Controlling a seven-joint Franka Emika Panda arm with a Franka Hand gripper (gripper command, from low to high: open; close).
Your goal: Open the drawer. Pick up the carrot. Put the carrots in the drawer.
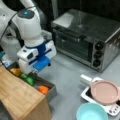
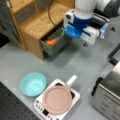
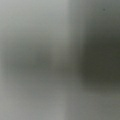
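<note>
The dark-grey drawer [image 1: 51,92] [image 2: 55,47] stands pulled out from the wooden-topped cabinet [image 1: 17,95] [image 2: 42,23] in both front views. The orange carrot [image 1: 43,89] [image 2: 52,42] lies inside it, close to the thick front edge. My gripper [image 1: 34,72] [image 2: 63,36] hangs by the drawer's far end, behind the carrot and apart from it. Its white and blue hand hides most of the fingers. The wrist view is a grey blur with nothing to make out.
A green vegetable [image 1: 30,80] and a yellow one [image 1: 16,71] also lie in the drawer. A silver toaster oven [image 1: 86,37] stands at the back. A pink pan on a white cooker [image 1: 105,93] [image 2: 58,100] and a teal bowl [image 1: 91,112] [image 2: 33,83] sit on the grey table.
</note>
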